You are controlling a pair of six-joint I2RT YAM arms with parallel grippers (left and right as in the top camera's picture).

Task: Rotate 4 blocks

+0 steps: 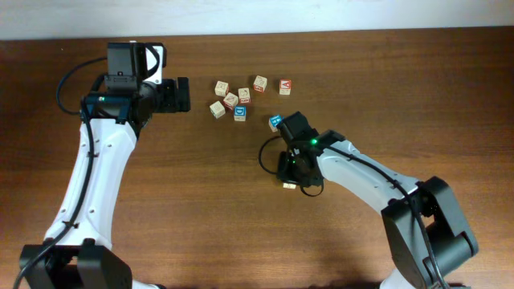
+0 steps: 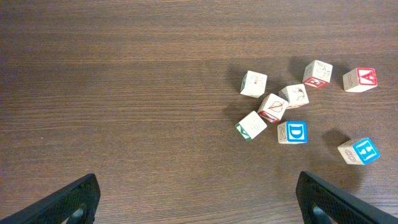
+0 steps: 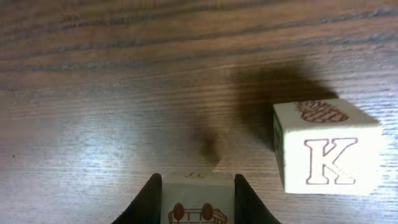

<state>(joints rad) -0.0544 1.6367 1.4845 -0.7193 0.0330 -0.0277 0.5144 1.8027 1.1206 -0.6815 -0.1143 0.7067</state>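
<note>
Table [image 1: 201, 209]: dark brown wood-grain top, matte w/ slight sheen. Pale strip [image 1: 321, 16] runs along far edge; wall or floor, can't tell. Lighting even across surface, shadows soft.

K: cream block [image 3: 329, 158] | D: blue-faced block [image 2: 292, 132] | A: red-faced cube [image 2: 360, 79]

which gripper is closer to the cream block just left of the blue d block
Left. The open left gripper sits just left of that cream block; the right gripper is far off to its lower right, shut on a picture block.
</note>
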